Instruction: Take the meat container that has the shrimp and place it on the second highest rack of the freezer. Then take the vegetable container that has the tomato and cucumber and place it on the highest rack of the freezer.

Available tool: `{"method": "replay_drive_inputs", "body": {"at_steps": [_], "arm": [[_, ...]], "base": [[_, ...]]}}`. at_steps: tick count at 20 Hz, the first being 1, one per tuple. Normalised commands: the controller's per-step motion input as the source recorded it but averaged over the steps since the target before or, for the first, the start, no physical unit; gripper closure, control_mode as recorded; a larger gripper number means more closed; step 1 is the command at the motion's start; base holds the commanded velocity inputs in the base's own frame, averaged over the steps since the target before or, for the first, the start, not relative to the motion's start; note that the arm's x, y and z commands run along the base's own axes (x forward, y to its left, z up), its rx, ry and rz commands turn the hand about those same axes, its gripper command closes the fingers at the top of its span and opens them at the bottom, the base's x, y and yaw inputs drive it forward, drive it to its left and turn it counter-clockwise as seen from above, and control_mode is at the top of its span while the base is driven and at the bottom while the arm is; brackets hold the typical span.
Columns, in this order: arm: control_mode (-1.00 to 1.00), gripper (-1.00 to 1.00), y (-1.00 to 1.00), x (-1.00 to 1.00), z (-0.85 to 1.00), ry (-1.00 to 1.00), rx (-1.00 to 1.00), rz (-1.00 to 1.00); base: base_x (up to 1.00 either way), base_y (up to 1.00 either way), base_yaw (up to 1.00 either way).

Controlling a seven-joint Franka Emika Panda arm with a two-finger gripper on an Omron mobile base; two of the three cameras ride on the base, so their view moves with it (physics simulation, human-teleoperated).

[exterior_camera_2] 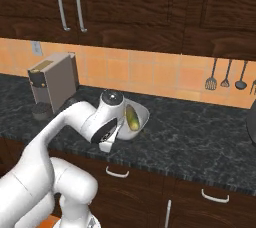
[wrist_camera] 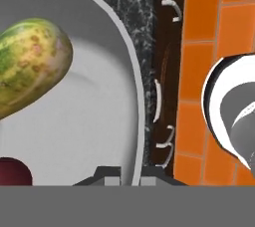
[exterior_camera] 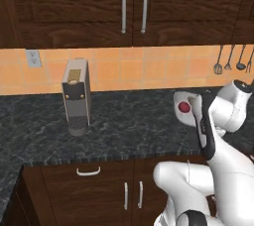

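Cucumber (wrist_camera: 27,64) and tomato (wrist_camera: 12,171) lay loose in the vegetable container (wrist_camera: 99,121), which was over the dark counter (exterior_camera: 124,121), under the arm's hand. Its thin rim (wrist_camera: 140,121) ran between the gripper (wrist_camera: 128,173) tips, seemingly pinched, though I couldn't tell for sure. The tub looked light, stiff and slick; tilted, its contents would roll, so the rim seemed the place to hold.
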Motion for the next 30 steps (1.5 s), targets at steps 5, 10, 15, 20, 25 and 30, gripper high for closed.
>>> {"method": "replay_drive_inputs", "body": {"at_steps": [5,10,15,20,25,30], "arm": [[-1.0,1.0,0.03,-0.65,0.89,-0.07,-0.11,0.0],[-1.0,1.0,0.03,-0.54,0.59,-0.07,-0.15,0.01],[-1.0,1.0,0.06,-0.73,0.54,-0.23,0.0,0.05],[-1.0,1.0,0.11,-0.78,0.36,-0.12,-0.01,0.0],[1.0,1.0,0.03,-0.2,0.06,-0.03,-0.01,0.0],[1.0,1.0,0.0,0.0,0.0,0.0,0.0,0.0]], "base": [[0.0,0.0,0.0],[0.0,0.0,0.0],[0.0,0.0,0.0],[0.0,0.0,0.0],[-0.69,0.11,0.0],[-0.66,-0.09,-0.5]]}}
